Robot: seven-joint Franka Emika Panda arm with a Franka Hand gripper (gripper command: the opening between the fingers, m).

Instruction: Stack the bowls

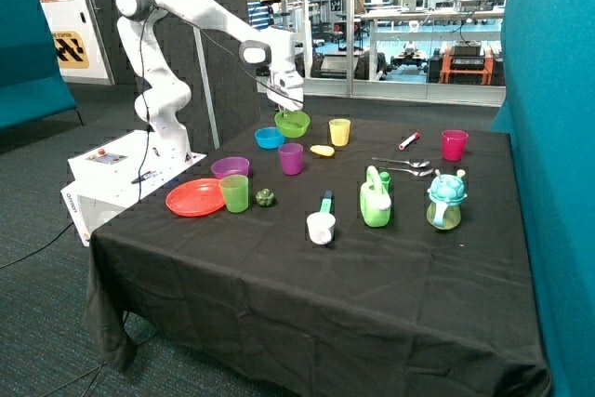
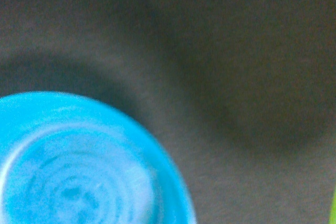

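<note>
Three bowls: the lime green bowl [image 1: 292, 123] hangs at the gripper [image 1: 287, 107]; the blue bowl [image 1: 269, 138] sits on the black tablecloth [image 1: 372, 285] just below and beside the fingers; the purple bowl [image 1: 230, 167] rests farther from the fingers, next to the orange-red plate [image 1: 194, 197].
Fingers: clenched on the rim of the green bowl, which is lifted clear of the cloth, judging from the outside view.
Wrist view: the blue bowl [image 2: 79, 166] fills one corner, seen from above, with bare cloth beyond it; a sliver of lime green shows at the frame edge.
Stage: no bowl is nested in another yet; the green one appears to be on its way to the blue one.
Alignment: the blue bowl is off to one side of the fingers, not centred under them.
Risk, offset: released from here, the green bowl would likely catch the blue rim and tip or slide off onto the cloth.
Risk, grip: a one-sided rim pinch lets a shallow plastic bowl tilt, so it may land crooked.
Risk, neighbours: the purple cup [image 1: 291, 158] and the yellow cup [image 1: 340, 131] stand near the fingers; a wide sideways move could knock either.
Risk, light target: pressing down off-centre could flip the blue bowl.
</note>
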